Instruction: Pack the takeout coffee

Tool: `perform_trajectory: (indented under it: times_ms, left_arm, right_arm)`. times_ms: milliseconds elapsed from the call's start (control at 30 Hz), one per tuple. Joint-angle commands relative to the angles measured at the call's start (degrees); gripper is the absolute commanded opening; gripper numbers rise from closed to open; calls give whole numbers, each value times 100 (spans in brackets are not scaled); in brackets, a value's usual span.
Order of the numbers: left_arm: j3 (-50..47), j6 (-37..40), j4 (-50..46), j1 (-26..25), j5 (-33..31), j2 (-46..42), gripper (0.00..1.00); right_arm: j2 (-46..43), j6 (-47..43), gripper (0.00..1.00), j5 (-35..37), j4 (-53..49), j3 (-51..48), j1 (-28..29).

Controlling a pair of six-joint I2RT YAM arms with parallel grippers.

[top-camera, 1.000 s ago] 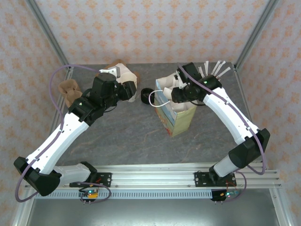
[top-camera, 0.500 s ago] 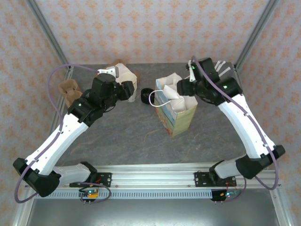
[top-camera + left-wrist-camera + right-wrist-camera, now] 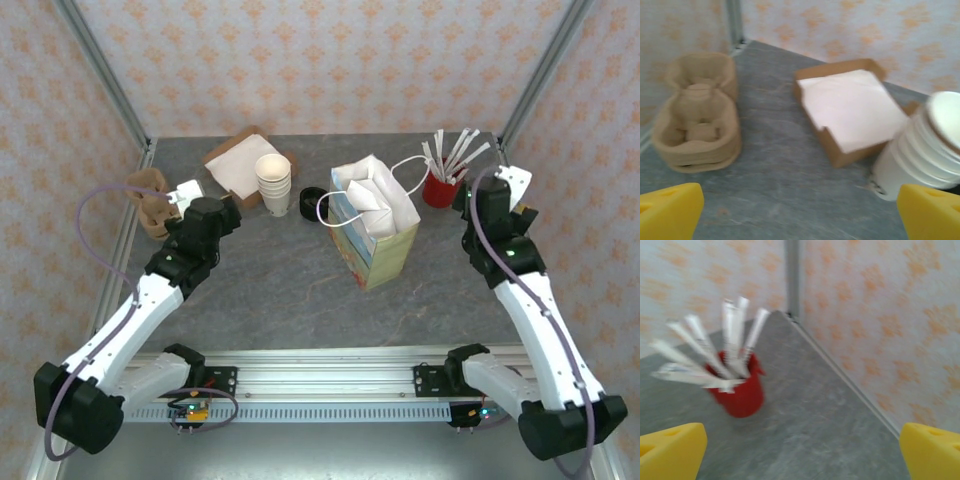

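**Table** point(image 3: 280, 285): grey, stone-patterned surface, walled on three sides.

**Carrier** point(image 3: 147, 195): brown pulp, at the far left edge, close to the wall.

**Left gripper** point(image 3: 800, 212): well above the table, just right of the carrier. Its yellow fingers point(image 3: 670, 210) are spread wide with bare table between them, and nothing is held.

**Box** point(image 3: 238, 165): shallow brown card, holding white napkins, at the back left.

**Cups** point(image 3: 273, 183): a nested stack of lidless cream cups, upright, just beside the box's right corner (whether they touch cannot be told).

**Lid** point(image 3: 313, 197): black and round, on the table between the cups and the bag.

**Bag** point(image 3: 388, 255): upright at centre, with blue and tan print and white cord handles. White paper folds stand up at its mouth.

**Coffee**: its position cannot be told, as the paper folds hide the bag's inside.

**Pot** point(image 3: 437, 190): red, holding white wrapped straws point(image 3: 455, 150) that fan outward. It stands right of the bag, near the back right corner post, and is blurred in the right wrist view.

**Right gripper** point(image 3: 801, 450): just right of the pot and facing it. The fingers point(image 3: 932, 452) are spread wide over bare table and grip nothing.
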Motion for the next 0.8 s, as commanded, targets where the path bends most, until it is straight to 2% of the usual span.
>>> perform_trajectory:
  times_ms: [0, 67, 133, 200, 267, 333, 433, 533, 600, 667, 767]
  left_arm:
    - [-269, 448, 1056, 198, -1090, 176, 100]
    - [-382, 780, 1371, 309, -1272, 369, 100]
    - [-582, 1342, 1886, 470, -1134, 638, 100]
    - [-896, 1768, 2513, 667, -766, 890, 100]
    - [-1351, 2059, 3376, 936, -89, 1105, 100]
    - [-1709, 2182, 4088, 1179, 606, 1358, 100]
    - [-1692, 2252, 4274, 1428, 1308, 1818, 100]
    - [-1800, 2323, 4805, 1492, 1629, 2307, 100]
    - [-1944, 2387, 5314, 1482, 1724, 2618, 100]
    - [-1951, 2375, 5259, 1482, 1747, 2586, 100]
    - [-2146, 2449, 5706, 1489, 1953, 2730, 100]
  right_arm:
    - [398, 261, 99, 757, 1037, -708, -290]
    - [637, 269, 99, 713, 1542, -1115, -431]
    - [817, 108, 99, 426, 2370, -1602, -551]
    - [944, 51, 99, 106, 3132, -2048, -646]
    - [1066, -63, 99, -185, 3849, -2408, -685]
    - [1200, -278, 99, -435, 4663, -2803, -712]
    - [1612, -421, 99, -985, 5688, -3226, -845]
    - [1979, -389, 99, -1551, 6532, -3547, -976]
    - [2045, -490, 99, -1766, 6517, -3529, -995]
    - [2130, -650, 99, -1902, 7072, -3687, -1008]
    - [2448, -647, 99, -1930, 7837, -3965, -1034]
